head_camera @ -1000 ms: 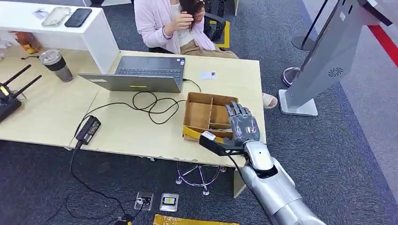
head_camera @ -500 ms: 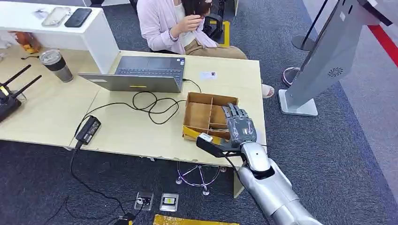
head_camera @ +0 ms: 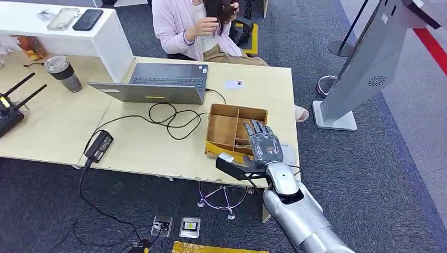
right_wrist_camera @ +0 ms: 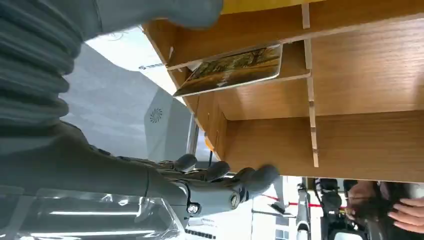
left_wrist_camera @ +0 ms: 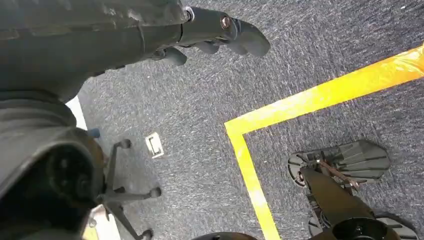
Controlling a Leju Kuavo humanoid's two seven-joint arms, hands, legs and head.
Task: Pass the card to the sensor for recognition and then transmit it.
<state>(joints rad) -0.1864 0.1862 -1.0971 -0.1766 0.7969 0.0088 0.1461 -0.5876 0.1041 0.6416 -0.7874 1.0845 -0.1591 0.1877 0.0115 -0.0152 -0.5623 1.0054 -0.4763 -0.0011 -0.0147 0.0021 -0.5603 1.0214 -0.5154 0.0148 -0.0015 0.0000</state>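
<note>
**Right hand moves left over the box**

The right hand [head_camera: 262, 148] has shifted left and lower in the frame, now over the wooden box [head_camera: 224, 128], fingers spread, holding nothing. The card [right_wrist_camera: 231, 69] lies tilted in a compartment just beyond the thumb; its long axis follows the divider.

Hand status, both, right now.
Left hand: hanging over the carpet, fingers open, holding nothing.
Right hand: fingers spread over the wooden box, nothing held; the card lies in its compartment.

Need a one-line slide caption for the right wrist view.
Open robot hand beside the divided wooden box, a card leaning in one compartment.
</note>
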